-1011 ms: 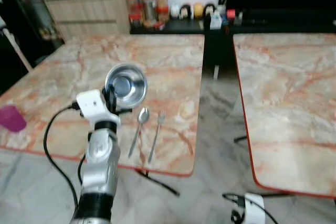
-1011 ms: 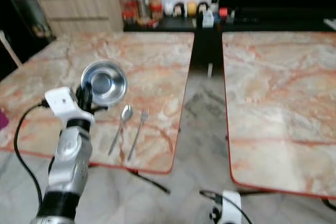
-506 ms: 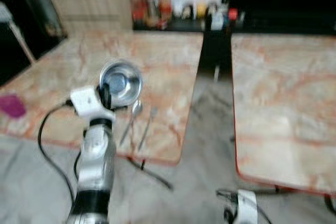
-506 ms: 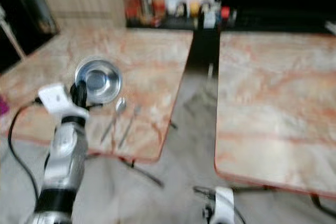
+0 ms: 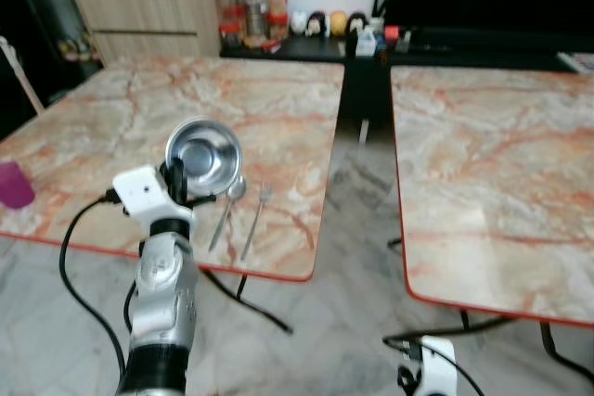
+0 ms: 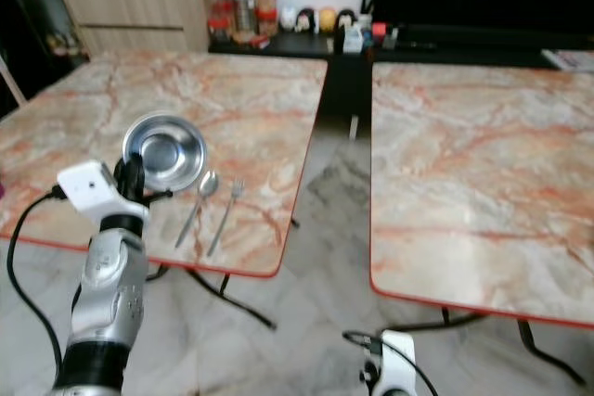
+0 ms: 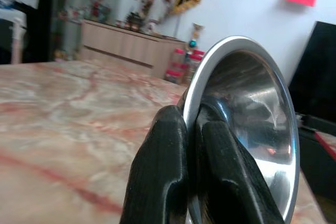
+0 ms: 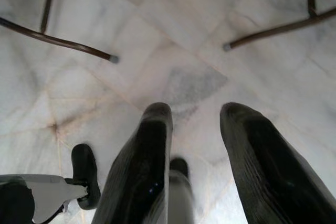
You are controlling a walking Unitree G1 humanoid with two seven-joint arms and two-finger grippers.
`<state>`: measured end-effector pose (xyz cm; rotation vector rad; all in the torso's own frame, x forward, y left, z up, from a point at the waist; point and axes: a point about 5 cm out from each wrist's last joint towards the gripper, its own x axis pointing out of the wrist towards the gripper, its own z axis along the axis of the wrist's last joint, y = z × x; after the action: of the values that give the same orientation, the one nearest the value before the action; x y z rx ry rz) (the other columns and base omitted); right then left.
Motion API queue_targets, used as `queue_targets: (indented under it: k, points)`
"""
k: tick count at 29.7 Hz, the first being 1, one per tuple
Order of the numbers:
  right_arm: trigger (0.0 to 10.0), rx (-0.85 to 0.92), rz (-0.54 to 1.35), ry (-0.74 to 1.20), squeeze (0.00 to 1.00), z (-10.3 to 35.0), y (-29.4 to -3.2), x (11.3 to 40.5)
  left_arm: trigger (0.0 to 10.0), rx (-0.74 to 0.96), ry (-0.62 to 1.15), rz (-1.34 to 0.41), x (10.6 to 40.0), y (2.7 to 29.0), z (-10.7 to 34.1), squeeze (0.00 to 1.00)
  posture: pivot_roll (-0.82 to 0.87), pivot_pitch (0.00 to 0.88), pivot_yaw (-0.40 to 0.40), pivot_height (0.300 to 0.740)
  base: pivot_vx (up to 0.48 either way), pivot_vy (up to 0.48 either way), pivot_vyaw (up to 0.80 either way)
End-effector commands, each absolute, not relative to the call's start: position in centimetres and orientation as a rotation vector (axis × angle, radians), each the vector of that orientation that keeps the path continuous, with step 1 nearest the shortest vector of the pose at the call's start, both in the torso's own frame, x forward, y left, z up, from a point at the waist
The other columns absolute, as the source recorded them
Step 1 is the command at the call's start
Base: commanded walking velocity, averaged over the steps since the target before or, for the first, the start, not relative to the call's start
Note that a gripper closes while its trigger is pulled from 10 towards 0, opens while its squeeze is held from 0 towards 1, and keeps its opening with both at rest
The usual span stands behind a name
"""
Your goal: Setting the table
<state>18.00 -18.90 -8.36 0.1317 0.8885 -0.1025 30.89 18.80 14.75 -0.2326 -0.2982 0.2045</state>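
One steel bowl (image 5: 203, 149) pinched in left hand (image 7: 191, 145), unmarked.

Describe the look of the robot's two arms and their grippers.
The left arm is a silver cylinder with a black band low down, topped by a white boxy wrist module and a looping black cable. Its left gripper has two long, glossy black rounded fingers. The right gripper has the same black fingers; its wrist is white with a thin black cable.

Purple cup (image 5: 15, 185) at left table edge, jars (image 5: 249, 8) and figurines (image 5: 327, 21) on dark sideboard, wooden cabinet (image 5: 148, 16) behind.
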Motion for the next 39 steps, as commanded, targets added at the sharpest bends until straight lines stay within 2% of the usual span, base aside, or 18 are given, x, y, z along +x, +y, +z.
queue_targets:
  k: [1, 21, 39]
  points:
    - [10.0, 0.121, -0.101, 0.893, 0.00, -8.3, -19.0, 18.0, 10.0, -0.231, -0.317, 0.218, 30.6, 19.2, 15.0, 0.00, 0.10, 0.013, -0.001, 0.740, 0.000, -0.480, 0.00]
    - [10.0, 0.143, -0.115, 0.900, 0.00, -8.6, -18.7, 17.5, 10.0, -0.227, -0.306, 0.196, 30.4, 19.0, 15.1, 0.00, 0.09, 0.040, 0.025, 0.740, 0.000, -0.480, 0.00]
    - [10.0, 0.123, -0.099, 0.888, 0.00, -8.5, -19.0, 17.7, 10.0, -0.242, -0.315, 0.128, 30.7, 17.7, 15.7, 0.00, 0.08, 0.000, 0.028, 0.740, 0.000, -0.480, 0.00]
